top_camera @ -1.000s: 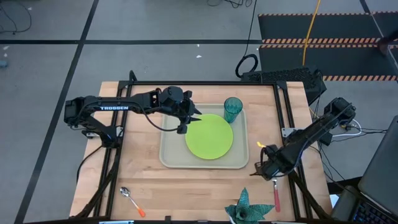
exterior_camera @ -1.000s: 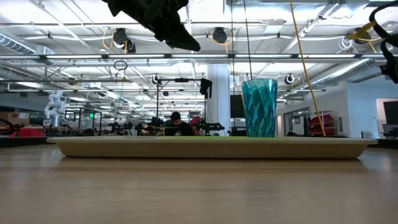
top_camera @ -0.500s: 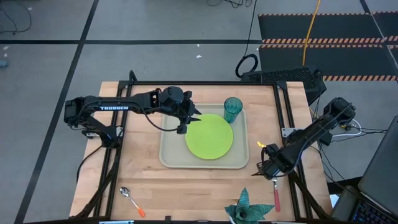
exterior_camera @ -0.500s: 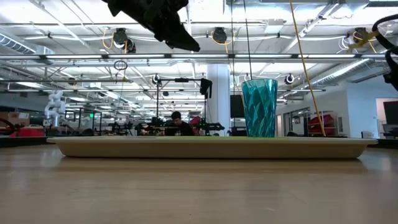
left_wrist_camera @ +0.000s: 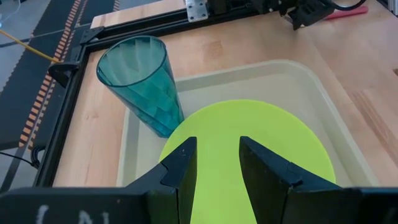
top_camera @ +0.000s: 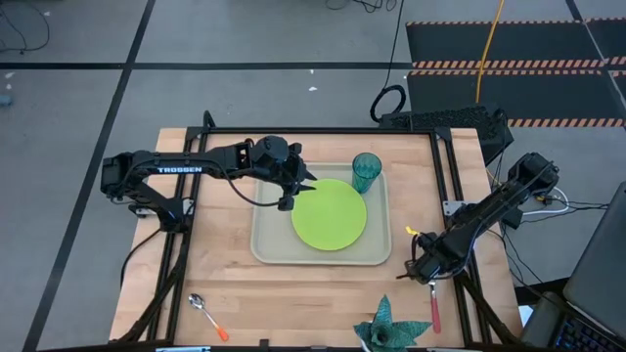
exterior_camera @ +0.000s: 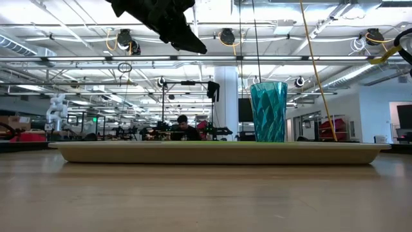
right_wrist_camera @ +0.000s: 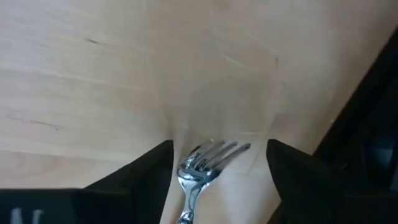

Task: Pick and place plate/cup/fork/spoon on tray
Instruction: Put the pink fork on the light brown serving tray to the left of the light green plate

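The fork (right_wrist_camera: pixel 202 168) is being straddled on the table (top_camera: pixel 225 274) by the parted, empty right gripper (right_wrist_camera: pixel 217 171), tines shown only there. The left gripper (left_wrist_camera: pixel 217 162), slightly parted and empty, is being held over the plate (left_wrist_camera: pixel 249 143) on the tray (left_wrist_camera: pixel 298 74).

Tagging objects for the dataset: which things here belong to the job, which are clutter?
Job: tray, plate, cup, fork, spoon.
Clutter: spiky green leafy object at the table's near edge.
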